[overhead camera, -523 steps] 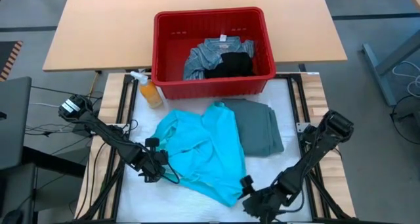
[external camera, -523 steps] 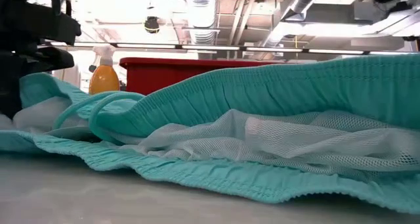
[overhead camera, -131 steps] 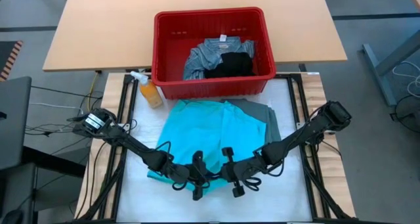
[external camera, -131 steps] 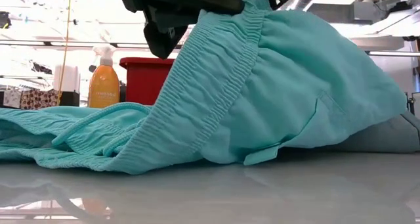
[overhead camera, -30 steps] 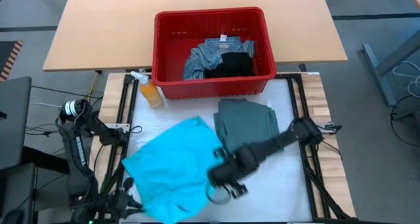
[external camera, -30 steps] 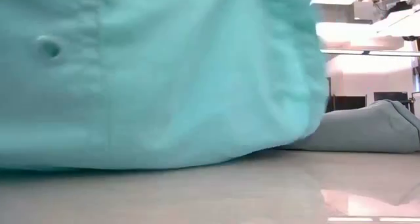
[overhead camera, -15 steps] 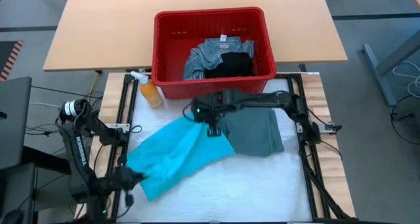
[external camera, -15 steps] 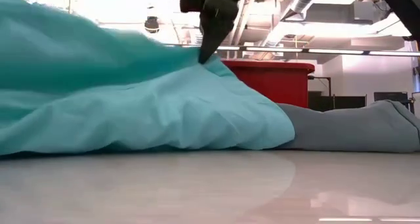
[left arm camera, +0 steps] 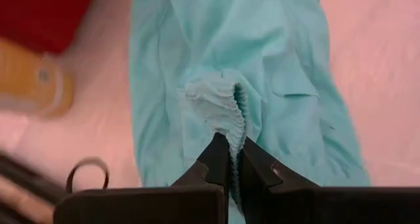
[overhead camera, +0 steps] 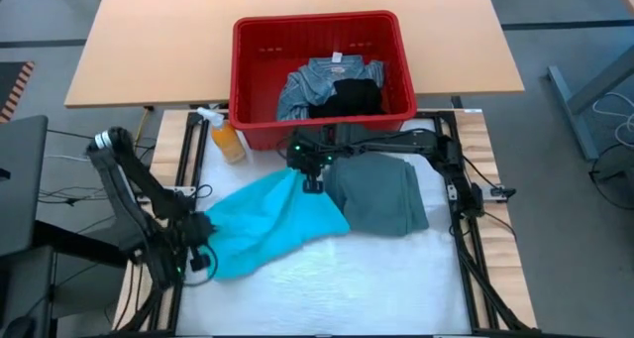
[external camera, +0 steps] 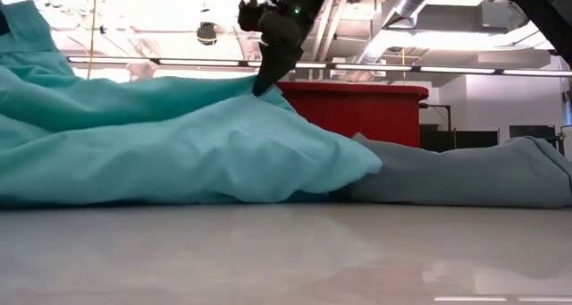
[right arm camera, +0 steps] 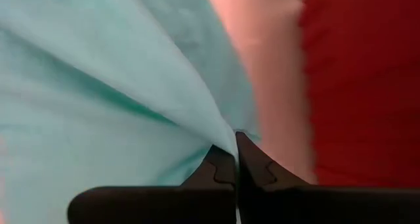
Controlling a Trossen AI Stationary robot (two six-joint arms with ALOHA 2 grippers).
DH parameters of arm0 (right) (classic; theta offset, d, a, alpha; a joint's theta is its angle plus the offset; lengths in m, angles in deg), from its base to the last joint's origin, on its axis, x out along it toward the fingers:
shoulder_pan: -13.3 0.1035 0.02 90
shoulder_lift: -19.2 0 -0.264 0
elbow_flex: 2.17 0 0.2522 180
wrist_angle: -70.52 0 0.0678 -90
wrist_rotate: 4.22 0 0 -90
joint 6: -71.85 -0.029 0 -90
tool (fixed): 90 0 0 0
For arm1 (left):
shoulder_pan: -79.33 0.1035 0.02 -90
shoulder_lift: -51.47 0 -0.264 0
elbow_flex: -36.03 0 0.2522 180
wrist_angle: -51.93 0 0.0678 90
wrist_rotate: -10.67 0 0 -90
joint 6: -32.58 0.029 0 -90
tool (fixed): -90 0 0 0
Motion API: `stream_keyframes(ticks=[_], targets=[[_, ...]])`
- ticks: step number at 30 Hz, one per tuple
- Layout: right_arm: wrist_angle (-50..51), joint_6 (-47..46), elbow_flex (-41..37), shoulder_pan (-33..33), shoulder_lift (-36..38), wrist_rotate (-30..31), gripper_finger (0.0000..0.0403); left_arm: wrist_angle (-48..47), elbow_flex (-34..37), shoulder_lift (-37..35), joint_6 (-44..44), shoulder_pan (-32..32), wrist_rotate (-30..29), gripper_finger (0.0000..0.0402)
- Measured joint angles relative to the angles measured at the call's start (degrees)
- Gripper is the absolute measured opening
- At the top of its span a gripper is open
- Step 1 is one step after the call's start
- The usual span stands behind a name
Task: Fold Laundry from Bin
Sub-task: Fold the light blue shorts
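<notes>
Left gripper [left arm camera: 230,159] and right gripper [right arm camera: 234,159] each pinch opposite turquoise garment [overhead camera: 267,222] edges; bare table [overhead camera: 396,279] lies near-right

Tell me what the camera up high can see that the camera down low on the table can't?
Only the high view shows the grey and black clothes inside the red bin, the orange spray bottle, and the left gripper pinching the turquoise garment's near end. Only the low view shows the ceiling lights and room behind. Both show the turquoise garment stretched out, the right gripper shut on its far end by the bin, and the folded grey-green garment beside it.
</notes>
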Motion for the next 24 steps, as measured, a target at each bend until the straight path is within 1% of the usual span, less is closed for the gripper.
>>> stream_keyframes(ticks=[3, 5, 8, 10, 14, 17, 21, 24], targets=[[-0.89, -1.71, 0.04, -0.67, -1.16, 3.27, 0.0016, -5.82, 0.02, -2.83, -6.96, -1.00, 2.57, 0.0000], [-1.31, -2.48, 0.04, -1.24, -2.67, 3.49, 0.0016, -8.13, 0.62, -4.10, -11.82, -1.68, 4.03, 0.0000], [-3.66, -3.08, 0.04, -1.83, -5.94, 3.69, 0.0017, -7.68, 3.26, -4.65, -16.25, -1.81, 5.76, 0.0000], [-5.86, -3.27, 0.03, -1.94, -8.61, 4.39, 0.0017, -7.34, 5.09, -4.40, -18.44, -1.82, 7.92, 0.0000], [-8.38, -3.63, -0.01, -1.64, -12.13, 6.13, 0.0017, -6.41, 9.01, -3.69, -21.05, -1.81, 14.64, 0.0000], [-7.56, -3.64, 0.00, -1.24, -13.81, 7.29, 0.0017, -6.17, 11.01, -3.40, -22.25, -1.82, 19.00, 0.0000], [-7.48, -3.61, -0.02, -0.92, -14.16, 10.74, 0.0022, -6.29, 12.25, -3.33, -22.12, -1.80, 20.53, 0.0000], [-9.02, -3.45, 0.07, -0.56, -13.65, 15.11, 0.0033, -6.29, 12.25, -3.32, -21.90, -1.80, 20.95, 0.0000]])
